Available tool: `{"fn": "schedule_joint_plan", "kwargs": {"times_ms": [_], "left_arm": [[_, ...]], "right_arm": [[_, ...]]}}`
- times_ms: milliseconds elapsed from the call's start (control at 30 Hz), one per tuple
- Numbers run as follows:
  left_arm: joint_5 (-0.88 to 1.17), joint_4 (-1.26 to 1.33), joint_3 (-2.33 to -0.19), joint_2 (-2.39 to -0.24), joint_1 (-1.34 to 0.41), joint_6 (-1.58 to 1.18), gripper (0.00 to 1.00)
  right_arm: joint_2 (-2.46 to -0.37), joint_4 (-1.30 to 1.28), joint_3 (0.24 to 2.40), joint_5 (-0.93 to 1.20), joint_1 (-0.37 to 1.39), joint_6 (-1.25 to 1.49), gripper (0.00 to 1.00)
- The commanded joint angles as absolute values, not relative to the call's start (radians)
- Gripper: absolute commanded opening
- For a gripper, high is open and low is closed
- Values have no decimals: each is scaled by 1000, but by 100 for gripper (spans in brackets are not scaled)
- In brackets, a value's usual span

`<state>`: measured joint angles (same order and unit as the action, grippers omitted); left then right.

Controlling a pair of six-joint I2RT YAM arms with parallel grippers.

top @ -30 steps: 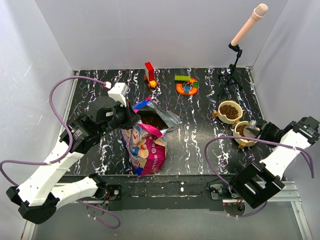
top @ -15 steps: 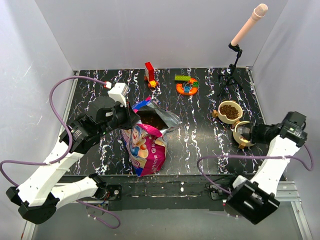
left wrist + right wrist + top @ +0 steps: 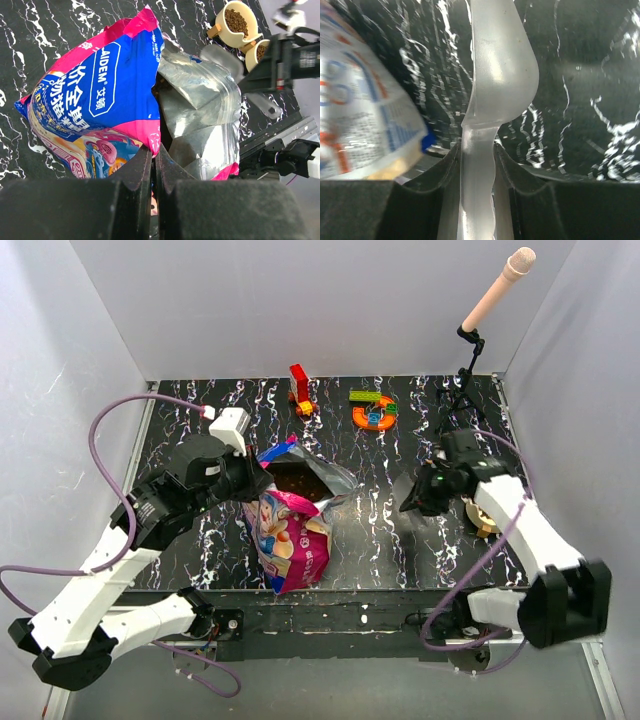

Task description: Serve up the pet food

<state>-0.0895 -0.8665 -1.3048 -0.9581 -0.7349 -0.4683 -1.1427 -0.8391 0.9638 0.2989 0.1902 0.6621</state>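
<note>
The glossy pink, white and blue bag (image 3: 290,535) stands open at centre left, with dark-brown pet food (image 3: 300,478) in its mouth. My left gripper (image 3: 255,485) is shut on the bag's pink rim (image 3: 152,142) and holds it open. My right gripper (image 3: 415,498) is shut on the handle of a translucent scoop (image 3: 502,65). The scoop looks empty and hangs above the table between the bag and the bowls. Two cream bowls (image 3: 239,22) (image 3: 260,52) hold pet food. In the top view the right arm hides most of them; one rim (image 3: 487,525) shows.
Colourful toy blocks (image 3: 300,388) (image 3: 373,410) sit at the back of the black marbled table (image 3: 380,530). A microphone on a tripod (image 3: 470,350) stands at the back right. White walls close in the sides and back.
My right arm has swung left from the bowls toward the bag, carrying the scoop. My left gripper and the bag rim shifted slightly.
</note>
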Motion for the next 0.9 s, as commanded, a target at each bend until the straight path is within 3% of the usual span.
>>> {"fn": "schedule_joint_plan", "kwargs": {"times_ms": [0, 267, 400, 567, 600, 633, 700, 867], "left_arm": [[-100, -776, -1407, -879, -742, -526, 0], [-158, -802, -1414, -887, -742, -650, 0], [-195, -819, -1413, -885, -744, -692, 0], [-206, -822, -1427, -897, -742, -700, 0], [-199, -824, -1430, -900, -742, -699, 0], [-195, -824, -1430, -902, -742, -695, 0], [-193, -822, -1427, -904, -742, -693, 0], [-178, -811, -1417, -905, -744, -680, 0]], "right_arm": [[-1330, -787, 1089, 114, 325, 315, 1], [-1460, -674, 1077, -52, 330, 111, 6], [-1474, -629, 1035, -17, 330, 89, 30], [-1451, -600, 1009, 28, 330, 136, 45], [-1442, -609, 1015, 40, 331, 149, 56], [-1430, -623, 1020, 32, 331, 155, 73], [-1399, -679, 1041, 5, 336, 161, 83], [-1345, -1057, 1297, -63, 337, 399, 85]]}}
